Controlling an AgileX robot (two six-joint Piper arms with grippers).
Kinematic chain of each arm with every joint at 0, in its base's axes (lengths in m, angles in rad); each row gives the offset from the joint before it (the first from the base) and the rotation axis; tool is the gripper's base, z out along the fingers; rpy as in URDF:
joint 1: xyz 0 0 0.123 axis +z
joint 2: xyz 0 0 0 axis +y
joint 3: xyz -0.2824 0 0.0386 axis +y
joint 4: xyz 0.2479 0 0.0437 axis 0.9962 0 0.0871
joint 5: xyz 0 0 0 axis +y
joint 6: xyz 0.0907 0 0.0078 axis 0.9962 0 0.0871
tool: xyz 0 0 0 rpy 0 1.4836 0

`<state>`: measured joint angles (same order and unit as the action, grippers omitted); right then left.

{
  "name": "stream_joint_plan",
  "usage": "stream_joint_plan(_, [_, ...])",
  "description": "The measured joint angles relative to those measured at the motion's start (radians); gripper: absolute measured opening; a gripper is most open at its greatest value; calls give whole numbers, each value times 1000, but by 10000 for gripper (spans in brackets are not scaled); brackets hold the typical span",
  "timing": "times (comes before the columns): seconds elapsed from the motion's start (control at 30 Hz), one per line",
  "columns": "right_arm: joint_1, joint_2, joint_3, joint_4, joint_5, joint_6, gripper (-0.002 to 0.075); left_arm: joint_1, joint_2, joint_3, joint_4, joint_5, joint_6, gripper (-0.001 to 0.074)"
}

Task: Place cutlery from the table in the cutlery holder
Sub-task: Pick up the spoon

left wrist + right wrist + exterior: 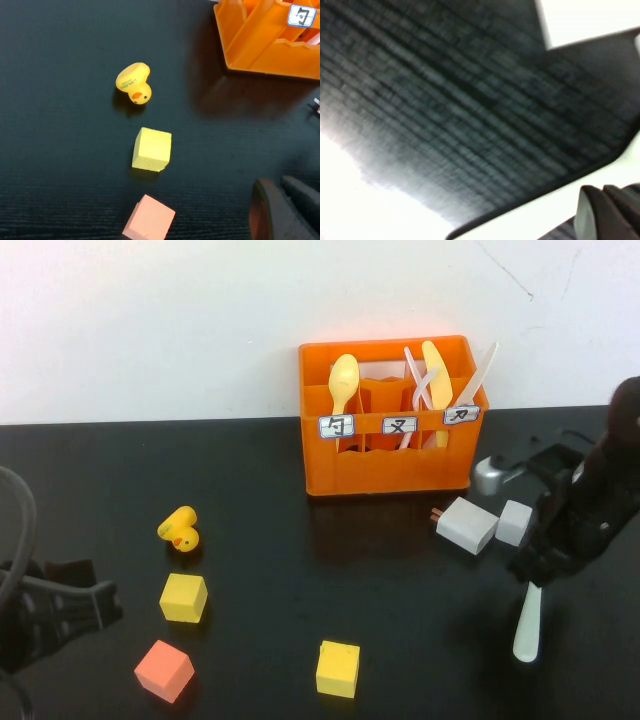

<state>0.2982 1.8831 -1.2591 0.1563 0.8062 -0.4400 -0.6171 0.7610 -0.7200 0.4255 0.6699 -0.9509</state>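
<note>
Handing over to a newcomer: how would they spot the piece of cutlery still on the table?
From the orange plastic cutlery holder, look toward the near right, past two white blocks. A pale mint-green plastic utensil lies below the right claw, the only cutlery outside the holder.

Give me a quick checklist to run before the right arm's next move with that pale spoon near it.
1. Right gripper low over the mint-green spoon, right side of the table: ok.
2. Spoon actually gripped: not ok; the right gripper is empty.
3. Right gripper shut: ok.
4. Cutlery holder upright, compartments open on top: ok.
5. Two white blocks lie between spoon and holder: not ok.
6. Left gripper shut, parked at the near left, away from the holder: ok.
</note>
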Motion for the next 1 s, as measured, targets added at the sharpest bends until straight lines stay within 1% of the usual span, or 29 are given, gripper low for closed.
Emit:
stream_joint_plan(0.1, [77, -1, -2, -103, 15, 105, -2, 0, 0, 0, -2, -5, -4, -1])
stream_joint_plan(0.17, [138, -1, -2, -156, -5, 134, -2, 0, 0, 0, -2, -9, -6, -1])
stream_joint_plan(0.23, [190, -1, -2, -168, -31, 147, -2, 0, 0, 0, -2, -14, -6, -1])
stream_joint_plan(0.33, [234, 5, -6, -178, -37, 165, -2, 0, 0, 0, -2, -20, -10, -1])
stream_joint_plan(0.63, [238, 38, -8, -324, 84, 205, -2, 0, 0, 0, -12, -19, -12, -1])
stream_joint_plan(0.83, [198, 38, 8, -337, 131, 205, -2, 0, 0, 0, -20, -8, -12, -1])
stream_joint_plan(1.0, [180, 11, 33, -343, 106, 231, -2, 0, 0, 0, -20, -8, -12, -1])
